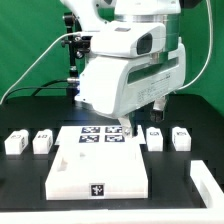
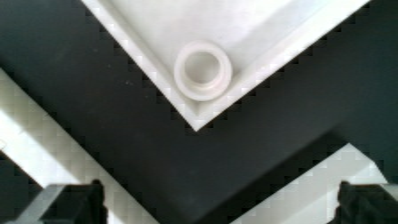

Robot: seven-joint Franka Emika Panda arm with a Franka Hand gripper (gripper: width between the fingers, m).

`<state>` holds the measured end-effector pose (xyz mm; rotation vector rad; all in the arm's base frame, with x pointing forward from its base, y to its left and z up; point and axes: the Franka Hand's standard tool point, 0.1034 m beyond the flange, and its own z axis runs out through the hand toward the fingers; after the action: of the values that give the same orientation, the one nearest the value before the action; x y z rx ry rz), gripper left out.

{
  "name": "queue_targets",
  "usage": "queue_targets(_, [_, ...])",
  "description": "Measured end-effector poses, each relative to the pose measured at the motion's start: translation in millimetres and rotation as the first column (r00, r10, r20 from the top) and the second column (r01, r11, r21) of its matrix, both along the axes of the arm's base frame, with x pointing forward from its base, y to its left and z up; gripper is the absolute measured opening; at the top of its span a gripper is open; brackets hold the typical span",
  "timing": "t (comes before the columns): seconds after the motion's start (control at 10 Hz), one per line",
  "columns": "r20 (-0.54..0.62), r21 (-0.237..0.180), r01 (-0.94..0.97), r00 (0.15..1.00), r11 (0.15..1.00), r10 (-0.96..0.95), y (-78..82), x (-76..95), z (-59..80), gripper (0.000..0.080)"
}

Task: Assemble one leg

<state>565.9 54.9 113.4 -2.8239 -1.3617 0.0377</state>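
Four legs stand on the black table as small white tagged blocks. Two are at the exterior view's left point(image 1: 15, 142) point(image 1: 42, 141) and two at its right point(image 1: 154, 138) point(image 1: 181, 136). The large flat white panel point(image 1: 95, 170) lies in front of them. My gripper point(image 1: 143, 120) hangs open and empty over the panel's near right corner, well in front of the right legs. In the wrist view one panel corner with a round socket point(image 2: 201, 70) lies below the gripper point(image 2: 217, 205). Its dark fingertips point(image 2: 71, 205) are wide apart with nothing between them. No leg shows there.
The marker board point(image 1: 100, 135), a grid of tags, lies at the panel's far edge under the arm. A white piece point(image 1: 206, 180) shows at the lower right edge of the exterior view. Blurred white bands point(image 2: 311, 170) cross the wrist view near the fingers.
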Motion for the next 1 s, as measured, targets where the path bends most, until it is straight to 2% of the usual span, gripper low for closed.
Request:
queue_targets(0.4, [-0.001,0.001,-0.046,0.999,0.999,0.046,-0.1,-0.4,-0.3,0.0650])
queue_targets(0.5, [0.002,-0.001,-0.152,0.988,0.988,0.152,-0.8,-8.8,-1.2,0.0650])
queue_targets(0.7, [-0.005,-0.006,-0.348,0.937,0.937,0.348,-5.6,-42.1,-5.0,0.0650])
queue_targets(0.8, [-0.011,0.002,-0.490,0.872,0.872,0.490,-12.0,-55.5,-8.3,0.0650])
queue_targets(0.9, [0.015,-0.005,-0.593,0.805,0.805,0.593,-16.9,-58.6,-11.3,0.0650])
queue_targets(1.0, [0.010,-0.005,-0.630,0.777,0.777,0.630,-18.8,-59.7,-12.1,0.0650])
